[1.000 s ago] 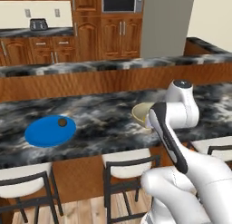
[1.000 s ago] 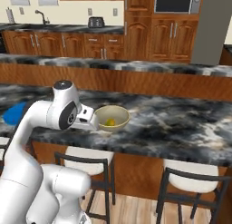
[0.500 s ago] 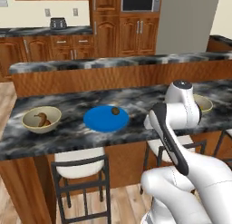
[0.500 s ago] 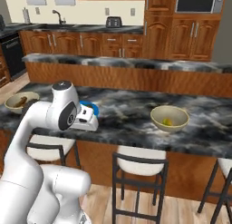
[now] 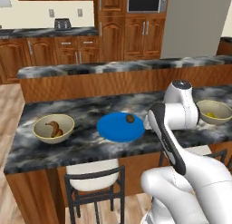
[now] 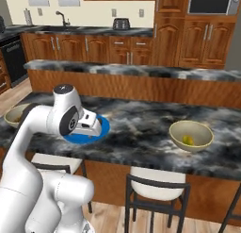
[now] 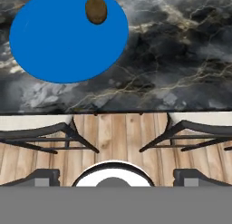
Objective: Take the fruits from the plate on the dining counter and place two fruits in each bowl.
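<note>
Pincer spread wide and empty, I judge. From the left base view, the dark brown ball [image 5: 130,118] sits alone on the blue plate [image 5: 113,130], with the banana bowl [image 5: 53,128] left of the plate. Right base view: the other bowl [image 6: 190,135], well right of the plate, holds one yellow-green fruit [image 6: 188,140]. Hand view: the pincer's finger tips [image 7: 43,175] sit short of the plate; next I'd reach for the ball.

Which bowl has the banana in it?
The bowl at the left end of the counter holds the brown banana. The other bowl, on the far side of the blue plate, holds yellow-green fruit.
</note>
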